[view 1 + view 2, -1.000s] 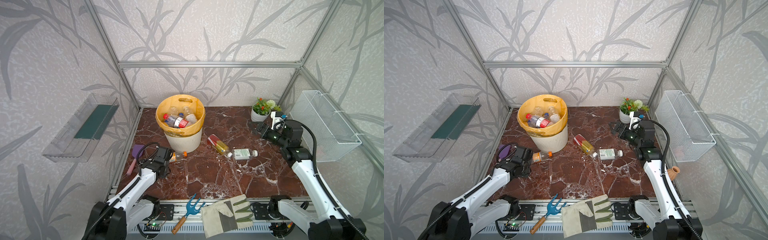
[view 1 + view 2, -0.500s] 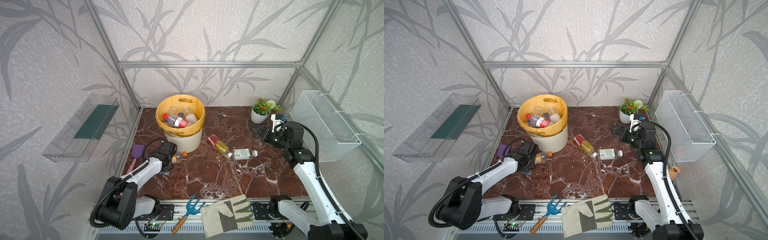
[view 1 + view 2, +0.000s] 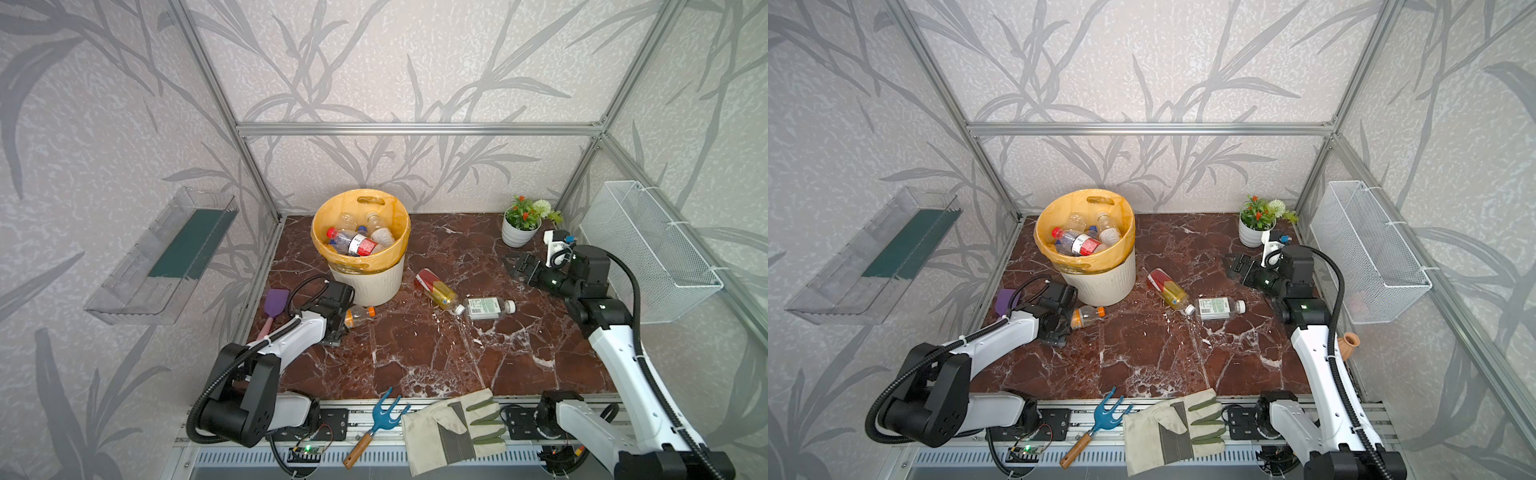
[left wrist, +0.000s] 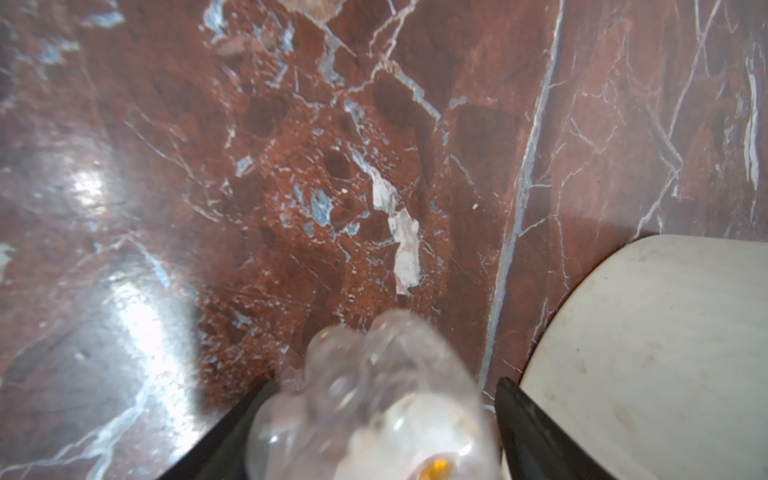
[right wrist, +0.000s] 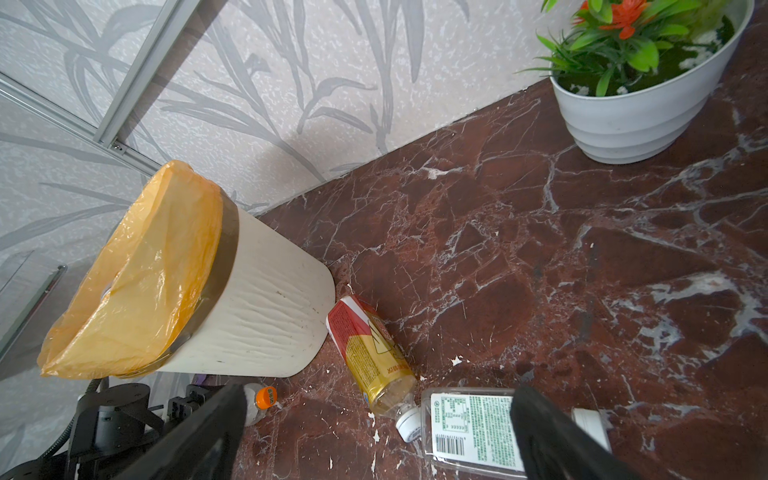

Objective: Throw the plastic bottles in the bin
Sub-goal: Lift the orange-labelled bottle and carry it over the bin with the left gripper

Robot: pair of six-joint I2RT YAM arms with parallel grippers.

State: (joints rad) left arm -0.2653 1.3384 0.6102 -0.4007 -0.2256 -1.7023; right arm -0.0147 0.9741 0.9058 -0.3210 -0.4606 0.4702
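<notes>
The bin (image 3: 365,282) (image 3: 1100,286) is a cream ribbed pail with an orange-yellow liner, and several plastic bottles (image 3: 357,243) lie inside it. At its base lies a small clear bottle with an orange cap (image 3: 360,315) (image 3: 1087,316). My left gripper (image 3: 347,319) (image 4: 382,386) is closing around this bottle's body (image 4: 374,415), which fills the gap between the black fingers. A red-and-yellow labelled bottle (image 3: 434,289) (image 5: 370,353) and a green-and-white labelled bottle (image 3: 486,307) (image 5: 469,428) lie mid-floor. My right gripper (image 3: 509,266) (image 5: 378,390) hangs open and empty, apart from them at the right.
A white flower pot (image 3: 517,235) stands at the back right, close to the right arm. A wire basket (image 3: 648,257) hangs on the right wall and a clear shelf (image 3: 166,253) on the left. A purple spatula (image 3: 274,301) lies left; a blue rake (image 3: 376,419) and glove (image 3: 453,424) lie in front.
My left gripper has slid forward over the orange-capped bottle and its jaws are closing in on it. The right gripper has sunk slightly and stayed open.
</notes>
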